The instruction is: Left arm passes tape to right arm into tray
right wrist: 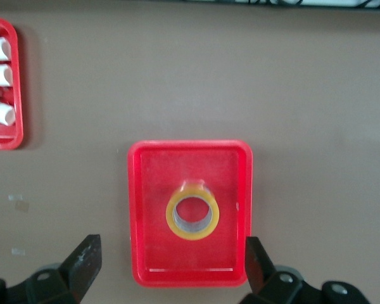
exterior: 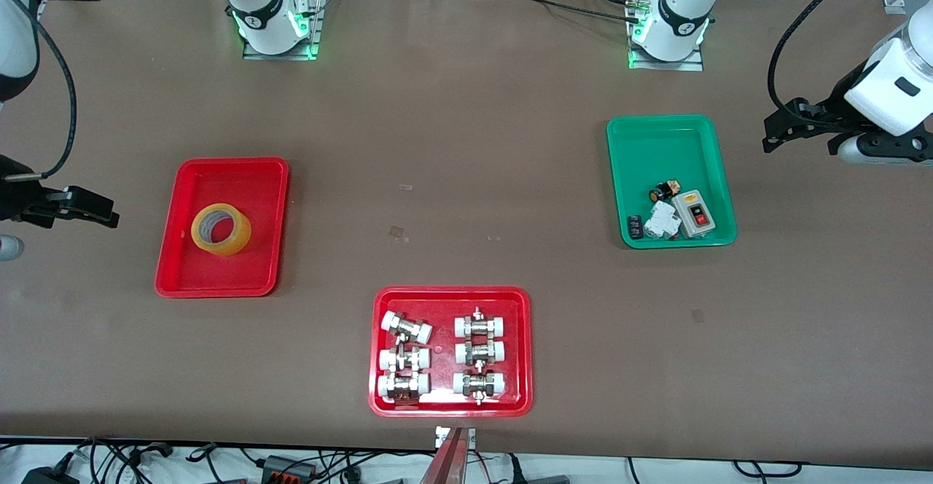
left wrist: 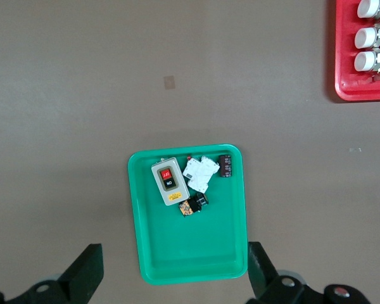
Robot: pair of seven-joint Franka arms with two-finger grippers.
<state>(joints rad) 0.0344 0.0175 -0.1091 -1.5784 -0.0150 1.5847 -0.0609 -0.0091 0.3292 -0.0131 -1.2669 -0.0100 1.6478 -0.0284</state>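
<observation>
The brown table (exterior: 466, 141) takes up nearly everything, and both arms hang at its two ends, clear of the work and waiting. The left gripper (left wrist: 171, 269) hovers high with its fingers spread wide and nothing between them; looking down from it, the green tray (left wrist: 190, 253) of small electrical parts sits directly below. The right gripper (right wrist: 168, 269) is likewise wide open and empty, and straight beneath it lies the tray (right wrist: 142, 215), the plain red one. A second red tray with white-capped fittings (exterior: 452, 404) lies off toward the middle, well apart from either gripper.

The tape (right wrist: 192, 216) already sits in the plain red tray, lying nearly flat with its hole facing up, roughly centred below the right gripper's open fingers and touching neither of them. From how things lie, the job looks finished.

The roll looks light and stiff, a firm ring that should not crush under a modest squeeze. Its glossy yellow outer face may be a little slick, so I would judge the safest hold to be one finger dropped into the pale core and the other outside, pinching the wall of the ring.
</observation>
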